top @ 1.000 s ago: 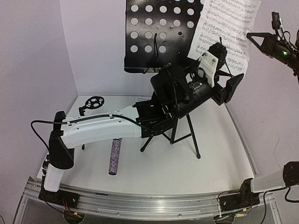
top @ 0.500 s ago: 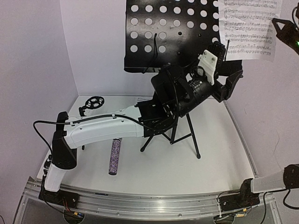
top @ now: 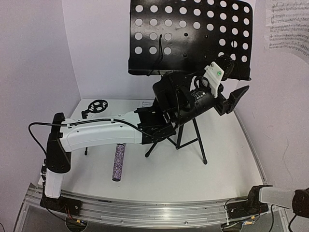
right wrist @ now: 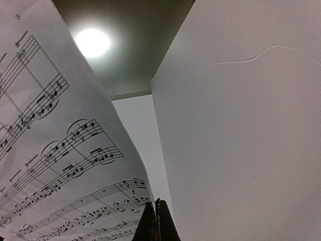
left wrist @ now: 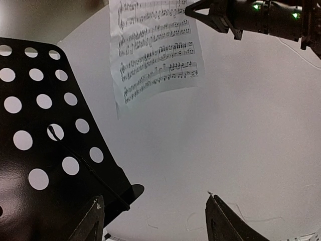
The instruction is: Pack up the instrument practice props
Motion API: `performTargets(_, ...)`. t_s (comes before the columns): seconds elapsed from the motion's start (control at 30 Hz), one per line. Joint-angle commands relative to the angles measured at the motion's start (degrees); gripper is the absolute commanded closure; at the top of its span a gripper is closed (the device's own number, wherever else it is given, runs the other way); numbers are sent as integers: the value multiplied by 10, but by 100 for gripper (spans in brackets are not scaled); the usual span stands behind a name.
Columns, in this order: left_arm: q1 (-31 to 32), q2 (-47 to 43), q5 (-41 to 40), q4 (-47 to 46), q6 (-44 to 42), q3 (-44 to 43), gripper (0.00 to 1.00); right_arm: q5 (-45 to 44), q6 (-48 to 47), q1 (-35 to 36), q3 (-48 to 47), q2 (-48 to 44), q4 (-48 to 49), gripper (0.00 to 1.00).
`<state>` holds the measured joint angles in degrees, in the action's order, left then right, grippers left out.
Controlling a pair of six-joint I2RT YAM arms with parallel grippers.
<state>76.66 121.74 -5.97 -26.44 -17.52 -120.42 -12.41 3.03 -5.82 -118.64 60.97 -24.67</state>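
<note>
The white sheet-music pages hang in the air at the top right, clear of the tall black perforated music stand. My right gripper is shut on an edge of the sheet music; the left wrist view shows that right gripper pinching the pages at their upper right. My left gripper is raised by the music stand's lower right corner, open with nothing between its fingers. The glittery purple microphone lies on the table. The small black mic stand sits at the back left.
The music stand's tripod legs spread over the middle of the table under my left arm. White walls close in the back and both sides. A metal rail runs along the near edge, with the right arm's base on it.
The right gripper has carried the sheet music up and to the right, off the music stand, until it is half out of the top view. The left arm has shifted slightly left.
</note>
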Motion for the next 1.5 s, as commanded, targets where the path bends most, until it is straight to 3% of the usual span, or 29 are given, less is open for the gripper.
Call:
performTargets(0.0,0,-97,75,-21,-29,53,31,-67,-52,-1,116,-28,7,100)
performTargets(0.33,1,-249,180,15,-94,239,27,-112,-75,-1,257,-39,-39,100)
performTargets(0.47,1,-309,168,40,-120,307,25,-109,-63,-1,293,-26,-64,100)
performTargets(0.83,-22,-476,84,120,-143,522,22,23,52,-1,396,54,-89,100)
performTargets(1.1,-80,-560,88,167,-53,643,23,165,91,-1,433,44,-100,100)
performTargets(1.3,-107,-568,173,207,18,653,24,237,150,-1,386,-35,-305,100)
performTargets(1.47,-107,-536,245,232,86,639,27,376,209,-1,321,-68,-496,100)
